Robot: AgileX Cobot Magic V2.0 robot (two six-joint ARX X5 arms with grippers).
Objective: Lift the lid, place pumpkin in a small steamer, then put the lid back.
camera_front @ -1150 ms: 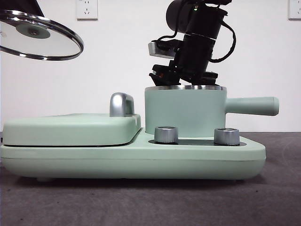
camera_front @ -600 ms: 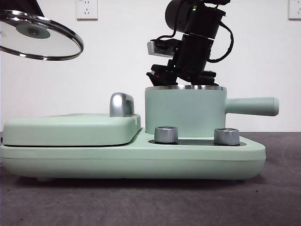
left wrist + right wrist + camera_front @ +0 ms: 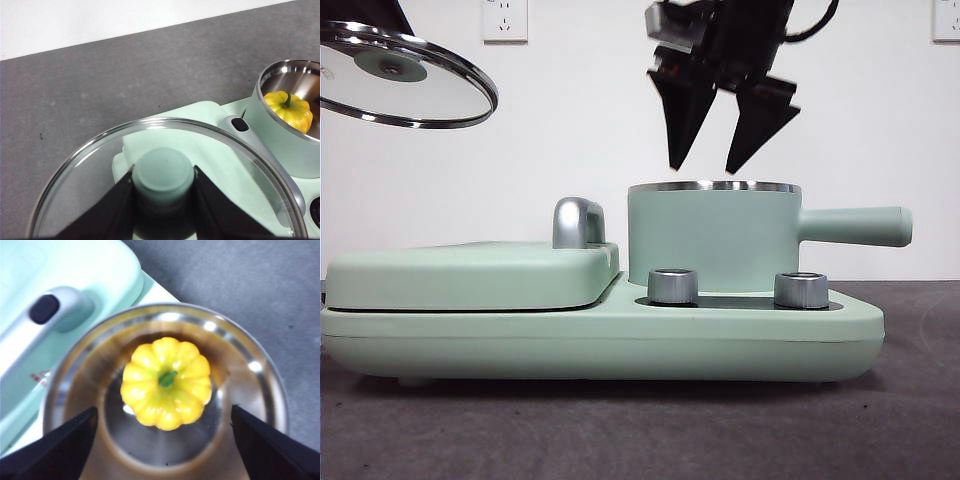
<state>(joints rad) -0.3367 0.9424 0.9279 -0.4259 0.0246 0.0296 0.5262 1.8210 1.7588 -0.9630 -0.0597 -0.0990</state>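
Right wrist view: the right gripper (image 3: 162,440) hangs directly above the pot, jaws spread wide and empty, one tip at each lower corner.
Front view, same gripper: the right gripper (image 3: 715,160) shows two pointed black tips just above the steel rim, touching nothing.
Pumpkin: the pumpkin (image 3: 166,383) sits upright on the shiny floor of the small steamer (image 3: 250,370), green stem up, roughly centred, clear of the wall all round.
Left gripper: the left gripper (image 3: 163,200) is pinched on the mint-green knob of the lid (image 3: 250,165), a jaw on either side.
Lid position: the lid (image 3: 405,72) is held high and slightly tilted, well apart from the small steamer (image 3: 712,240) and above the griddle cover (image 3: 470,275).
Step in hand: placing appears done; judged next is returning the lid.
Doing it well: the right arm should be clear of the pot mouth before the lid travels across; the lid should be levelled, centred over the rim, and lowered until its steel edge seats evenly before the knob is released.
Risk: a tilted descent could catch the rim on one side.
Hidden in front view: the pumpkin, behind the pot wall.
Cut off: the lid's near edge in the left wrist view; both arms' upper parts.
Hard to make out: whether the stem would clear the lid.
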